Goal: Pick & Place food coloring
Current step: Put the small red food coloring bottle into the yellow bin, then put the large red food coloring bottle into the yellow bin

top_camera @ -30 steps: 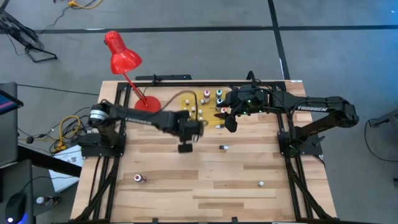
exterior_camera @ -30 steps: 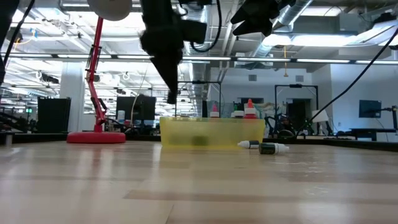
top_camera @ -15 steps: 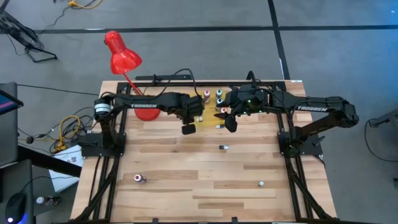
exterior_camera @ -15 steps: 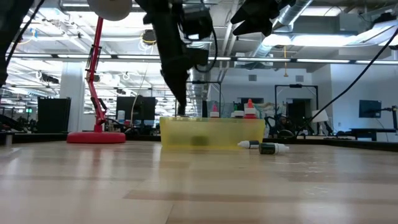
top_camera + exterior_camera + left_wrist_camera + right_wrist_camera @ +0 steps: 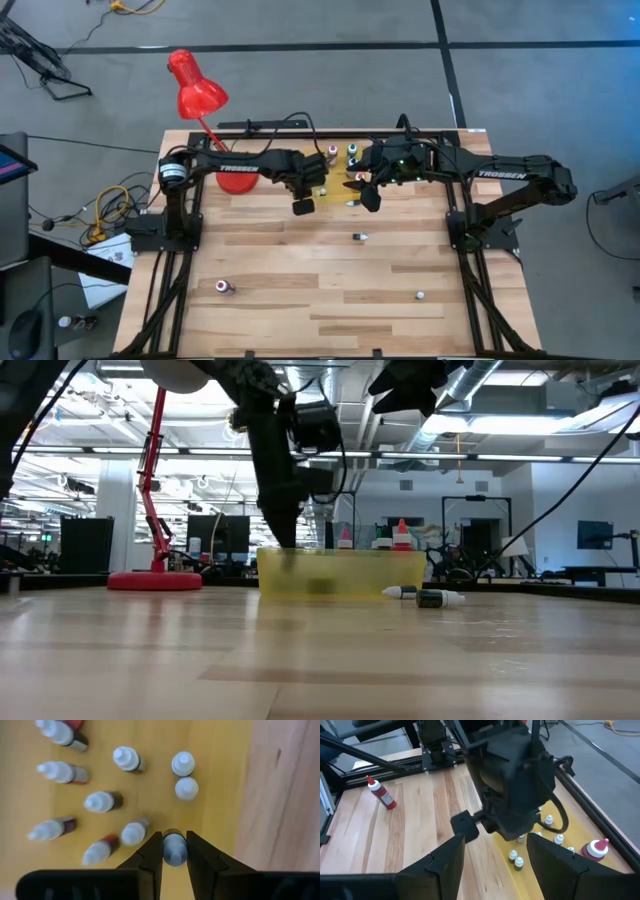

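Yellow, raised-sided and rectangular, the tray (image 5: 330,178) lies at the upper middle of the high view on the pale wooden slatted counter (image 5: 320,290), and most of the tiny pale-capped food coloring bottles (image 5: 127,760) stand on it in a loose cluster. The left pincer (image 5: 174,851) is down over the tray's near edge, its two dark fingers clamped on one small bottle with a pale cap (image 5: 174,846), right beside the other standing bottles. In the high view this left pincer (image 5: 304,205) sits just left of the frame's centre.

The right pincer (image 5: 370,197) hangs above the tray's right part, its fingers apart and holding nothing; the wrist view shows its two dark fingers (image 5: 442,862) spread wide.

Stray bottles lie off the tray: one (image 5: 360,237) near the middle of the counter, one (image 5: 224,287) at lower left, one (image 5: 420,295) at lower right. A red desk lamp (image 5: 196,95) stands at upper left.
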Available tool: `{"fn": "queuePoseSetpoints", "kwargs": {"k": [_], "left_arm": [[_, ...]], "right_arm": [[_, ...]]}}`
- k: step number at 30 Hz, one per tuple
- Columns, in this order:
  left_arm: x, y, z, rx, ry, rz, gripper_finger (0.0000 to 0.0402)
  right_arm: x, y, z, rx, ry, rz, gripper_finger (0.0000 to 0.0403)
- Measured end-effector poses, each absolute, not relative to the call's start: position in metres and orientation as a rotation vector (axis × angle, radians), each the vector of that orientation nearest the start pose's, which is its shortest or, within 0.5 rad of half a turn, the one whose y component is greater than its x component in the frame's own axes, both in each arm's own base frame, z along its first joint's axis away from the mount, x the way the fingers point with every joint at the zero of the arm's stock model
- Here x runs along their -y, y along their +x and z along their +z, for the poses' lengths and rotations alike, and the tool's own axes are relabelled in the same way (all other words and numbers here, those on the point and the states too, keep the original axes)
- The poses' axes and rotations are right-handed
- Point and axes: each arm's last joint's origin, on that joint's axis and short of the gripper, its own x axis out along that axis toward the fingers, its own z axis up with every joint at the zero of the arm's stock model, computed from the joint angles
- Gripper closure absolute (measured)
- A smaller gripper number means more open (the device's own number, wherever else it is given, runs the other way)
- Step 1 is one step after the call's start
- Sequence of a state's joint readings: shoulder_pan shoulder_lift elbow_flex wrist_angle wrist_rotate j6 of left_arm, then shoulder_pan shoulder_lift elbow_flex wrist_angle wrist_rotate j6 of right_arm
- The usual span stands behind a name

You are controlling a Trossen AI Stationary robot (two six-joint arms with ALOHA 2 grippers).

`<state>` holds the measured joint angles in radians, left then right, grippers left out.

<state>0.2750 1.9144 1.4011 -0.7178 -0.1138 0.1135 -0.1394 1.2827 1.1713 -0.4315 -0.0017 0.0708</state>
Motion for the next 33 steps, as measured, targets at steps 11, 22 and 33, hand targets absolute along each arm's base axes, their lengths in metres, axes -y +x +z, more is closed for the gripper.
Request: {"fn": "queuePoseSetpoints", "kwargs": {"k": [11, 22, 33], "left_arm": [[-0.110, 0.362, 0.177, -1.260, -0.007, 0.234, 0.0345], [-0.109, 0.364, 0.177, -1.233, -0.041, 0.218, 0.0311], [-0.109, 0.364, 0.177, -1.230, -0.069, 0.249, 0.0296]], "right_arm": [[0.039, 0.275, 0.339, -0.537, 0.108, -0.154, 0.0198], [0.039, 0.275, 0.339, -0.537, 0.108, -0.153, 0.0198], [0.039, 0.275, 0.339, -0.537, 0.108, -0.154, 0.0198]]}}
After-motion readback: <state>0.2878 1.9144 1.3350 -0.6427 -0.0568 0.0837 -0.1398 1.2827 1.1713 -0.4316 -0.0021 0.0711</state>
